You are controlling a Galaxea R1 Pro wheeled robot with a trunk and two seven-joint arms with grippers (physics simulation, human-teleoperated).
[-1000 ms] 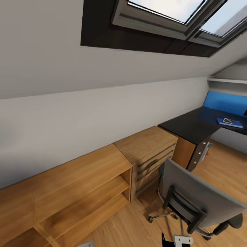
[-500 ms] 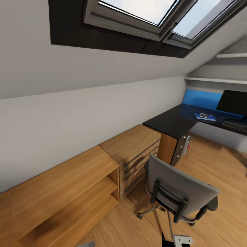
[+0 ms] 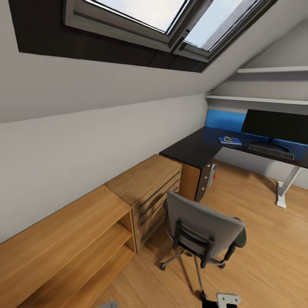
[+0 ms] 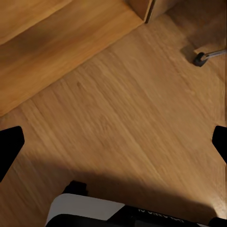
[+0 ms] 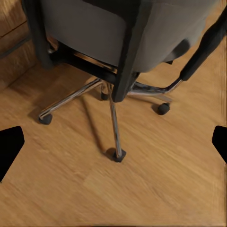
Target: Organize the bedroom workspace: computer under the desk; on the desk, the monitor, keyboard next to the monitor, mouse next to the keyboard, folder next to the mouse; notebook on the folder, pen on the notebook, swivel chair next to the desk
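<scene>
Bare floor (image 3: 265,239) beside desk (image 3: 192,149) (roomy)

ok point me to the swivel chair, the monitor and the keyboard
swivel chair (image 3: 204,222), head view, grey backrest
monitor (image 3: 276,124), head view, black screen
keyboard (image 3: 271,151), head view, middle of the keys

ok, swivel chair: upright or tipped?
Upright. The swivel chair stands on its chrome base; the right wrist view shows castors on the wooden floor.

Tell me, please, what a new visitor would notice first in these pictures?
Probably the grey swivel chair, standing on the wooden floor with its back to the camera. Behind it, the glossy black desk carries the wide monitor, with the blue folder lying to the left of it. Large skylights sit in the sloped ceiling above.
</scene>
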